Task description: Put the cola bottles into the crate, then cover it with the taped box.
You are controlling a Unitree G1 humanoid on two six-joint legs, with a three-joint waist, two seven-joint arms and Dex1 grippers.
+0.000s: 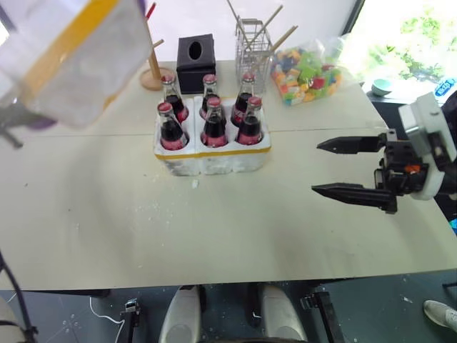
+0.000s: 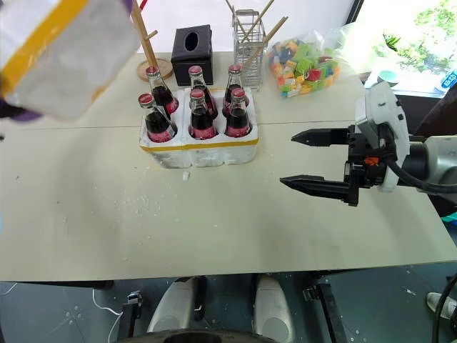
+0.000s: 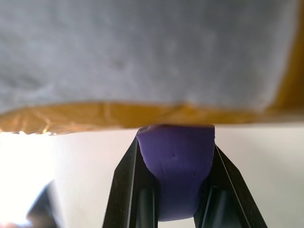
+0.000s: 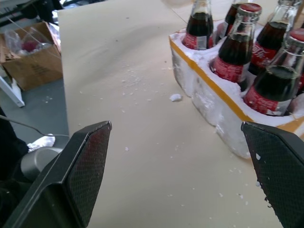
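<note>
The left claw point(image 3: 173, 190), clamped on the big yellow-taped white foam box point(image 1: 71, 53), holds it up-left of the six-well white foam crate point(image 1: 212, 153).

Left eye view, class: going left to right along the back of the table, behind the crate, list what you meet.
Wooden stand → black tissue box → wire basket with sticks → bag of coloured blocks.

Head views overlook the table point(image 1: 235, 214); wrist views sit close.

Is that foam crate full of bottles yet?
Full: all six wells of the crate hold upright cola bottles, three behind and three in front.
</note>
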